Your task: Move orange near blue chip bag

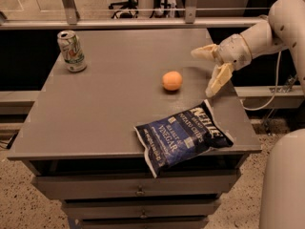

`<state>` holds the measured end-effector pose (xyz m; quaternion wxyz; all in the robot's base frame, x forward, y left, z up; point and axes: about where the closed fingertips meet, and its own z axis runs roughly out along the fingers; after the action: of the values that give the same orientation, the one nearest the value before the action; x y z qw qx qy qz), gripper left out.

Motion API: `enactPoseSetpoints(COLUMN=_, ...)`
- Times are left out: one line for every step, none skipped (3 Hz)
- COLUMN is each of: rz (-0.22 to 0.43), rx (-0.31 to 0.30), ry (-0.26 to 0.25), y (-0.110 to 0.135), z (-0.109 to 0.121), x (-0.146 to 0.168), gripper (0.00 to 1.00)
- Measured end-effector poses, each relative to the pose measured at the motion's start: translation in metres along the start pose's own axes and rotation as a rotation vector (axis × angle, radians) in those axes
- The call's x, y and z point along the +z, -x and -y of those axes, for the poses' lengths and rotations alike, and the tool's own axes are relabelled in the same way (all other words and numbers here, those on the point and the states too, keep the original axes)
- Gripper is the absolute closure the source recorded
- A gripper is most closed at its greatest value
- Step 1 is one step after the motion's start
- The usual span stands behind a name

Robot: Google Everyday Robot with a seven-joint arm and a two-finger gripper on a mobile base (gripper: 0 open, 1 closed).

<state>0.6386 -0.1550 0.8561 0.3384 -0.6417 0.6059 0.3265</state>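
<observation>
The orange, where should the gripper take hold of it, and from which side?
Across its widest middle: the orange is round, so any axis works. It sits free on the table, the open gripper to its right in the camera view, so coming from that side seems best.

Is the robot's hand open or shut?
Open. The gripper hangs to the right of the orange, above the table's right side, its two fingers spread wide apart with nothing between them.
</observation>
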Motion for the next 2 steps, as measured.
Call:
enactPoseSetpoints(rz=-0.042, rx=0.084, ry=-0.136, y=-0.0002, z=0.0065, x=-0.0275, gripper=0.00)
enactPoseSetpoints(rz=-0.034, rx=0.072, ry=-0.122, y=0.0001, z=0.0090, x=-0.0203, gripper=0.00)
